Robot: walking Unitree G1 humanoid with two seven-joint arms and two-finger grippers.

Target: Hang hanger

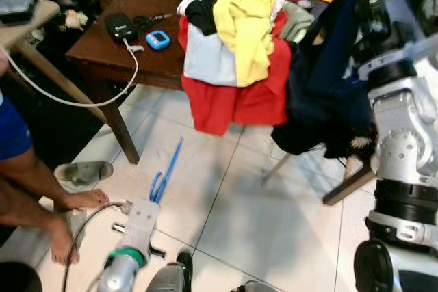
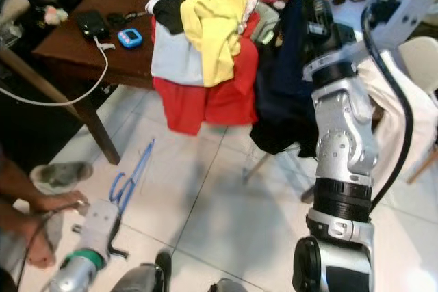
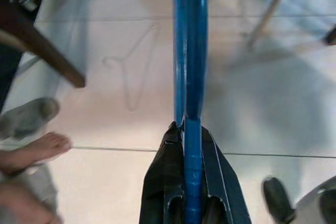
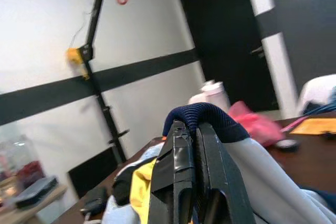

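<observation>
Left wrist view has the left gripper [image 3: 191,179] with its two black fingers pressed tight on the blue hanger [image 3: 188,45], whose long axis runs straight out ahead of the fingertips, low over the tiled floor [image 1: 274,223]. Up and away to the other side, the right gripper [image 4: 193,150] is pinching the dark collar of a navy garment [image 1: 328,80] hanging over the table's edge beside the heap of clothes [image 1: 236,46]. To me the hanger must rise and swing across toward that held collar; the left arm carries it alone.
</observation>
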